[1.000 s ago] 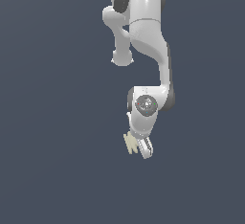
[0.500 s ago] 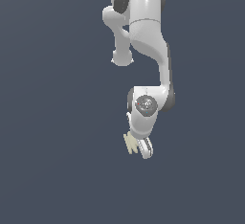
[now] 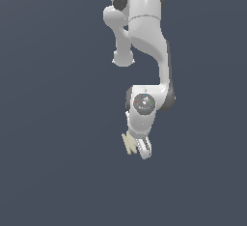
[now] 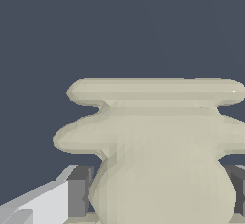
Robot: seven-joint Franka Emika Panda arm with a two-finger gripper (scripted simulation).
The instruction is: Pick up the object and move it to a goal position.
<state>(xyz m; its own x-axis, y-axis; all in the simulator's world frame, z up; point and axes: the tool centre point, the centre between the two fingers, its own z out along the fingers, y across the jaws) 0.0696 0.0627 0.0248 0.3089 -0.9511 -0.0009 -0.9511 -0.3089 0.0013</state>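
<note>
Evidently the hand (image 3: 143, 148) is clenched on the object (image 3: 129, 143): in the wrist view the dark pads (image 4: 79, 191) press against both flanks of the cream ribbed piece (image 4: 158, 156), its bulbous end seated between them and its two flat discs jutting beyond the fingertips. In the exterior view it sticks out from the hand toward the exterior view's left. No desk, edge or goal marker shows anywhere, only flat grey. The carry, I judge, calls for steady squeeze and smooth, unhurried travel, since a jerk could twist the rounded body out of the pads.
</note>
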